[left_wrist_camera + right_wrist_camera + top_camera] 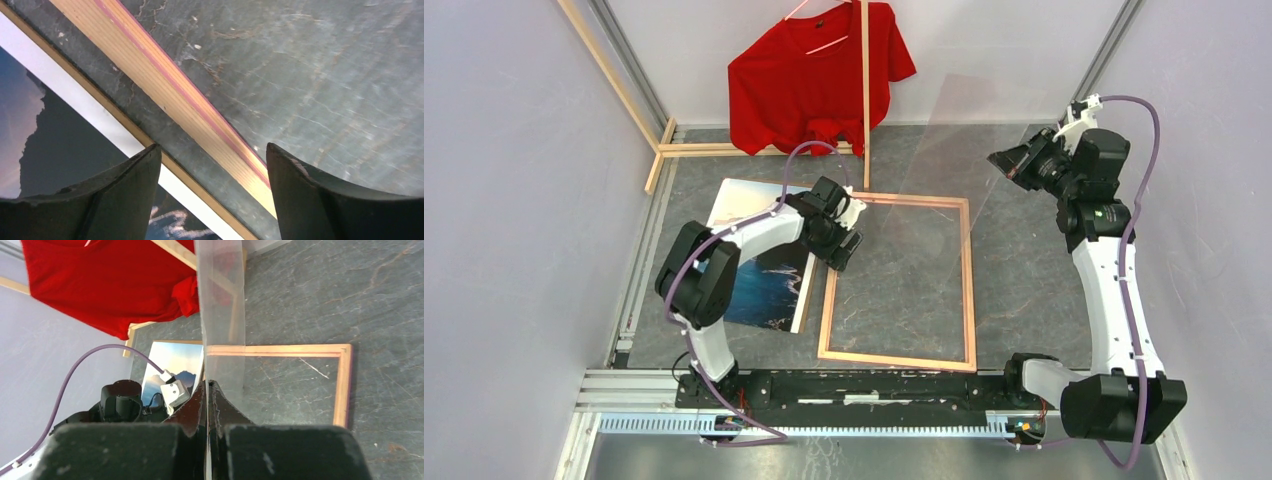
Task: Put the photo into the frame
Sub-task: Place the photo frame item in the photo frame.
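- The frame (970, 285) is laid flat on the desk (1024, 260).
- The photo (767, 288) is laid picture-up just beside its left rail, outside it.
- The left claw (213, 150) is held wide open above that rail.
- The right claw (207, 385) is seen clamped on a raised clear sheet (220, 300).

One photo (764, 285), one frame (970, 290), one clear sheet (964, 130), one red shirt (804, 80), one stick rack (611, 72), two hands (214, 152) (207, 387).

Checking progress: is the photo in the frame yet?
Out. The photo lies flat left of the frame, apart from it; only bare table shows inside the frame.
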`<action>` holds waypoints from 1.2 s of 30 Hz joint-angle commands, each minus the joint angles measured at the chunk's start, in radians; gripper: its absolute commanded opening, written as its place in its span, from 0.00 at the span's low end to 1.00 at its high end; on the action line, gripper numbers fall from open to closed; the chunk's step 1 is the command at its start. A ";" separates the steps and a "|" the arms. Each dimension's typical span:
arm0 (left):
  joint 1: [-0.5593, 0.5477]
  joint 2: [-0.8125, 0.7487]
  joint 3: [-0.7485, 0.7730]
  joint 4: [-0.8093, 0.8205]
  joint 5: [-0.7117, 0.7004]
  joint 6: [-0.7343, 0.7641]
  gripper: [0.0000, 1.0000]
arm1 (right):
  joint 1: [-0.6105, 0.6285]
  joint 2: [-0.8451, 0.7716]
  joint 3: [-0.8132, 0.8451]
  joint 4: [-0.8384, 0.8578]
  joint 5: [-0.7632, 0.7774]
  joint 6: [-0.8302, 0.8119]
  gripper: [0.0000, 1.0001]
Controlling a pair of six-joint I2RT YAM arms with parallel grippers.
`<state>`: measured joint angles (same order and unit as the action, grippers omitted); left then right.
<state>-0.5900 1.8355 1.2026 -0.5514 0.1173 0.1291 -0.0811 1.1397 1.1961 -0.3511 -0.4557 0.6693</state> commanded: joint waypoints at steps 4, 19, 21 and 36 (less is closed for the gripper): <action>0.057 -0.174 0.184 -0.148 0.126 0.029 0.95 | 0.007 -0.052 -0.005 0.137 -0.190 0.095 0.00; 0.588 -0.261 0.404 -0.315 0.080 0.121 1.00 | 0.075 -0.218 -0.191 0.588 -0.464 0.641 0.00; 0.588 -0.268 0.384 -0.303 0.073 0.119 1.00 | 0.075 -0.228 -0.204 0.575 -0.459 0.641 0.00; 0.588 -0.319 0.204 -0.298 0.177 0.217 1.00 | 0.113 -0.010 -0.680 0.468 -0.446 0.219 0.00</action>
<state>-0.0002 1.5555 1.4498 -0.8478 0.2207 0.2710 0.0307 1.0710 0.5083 0.1242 -0.8921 1.0664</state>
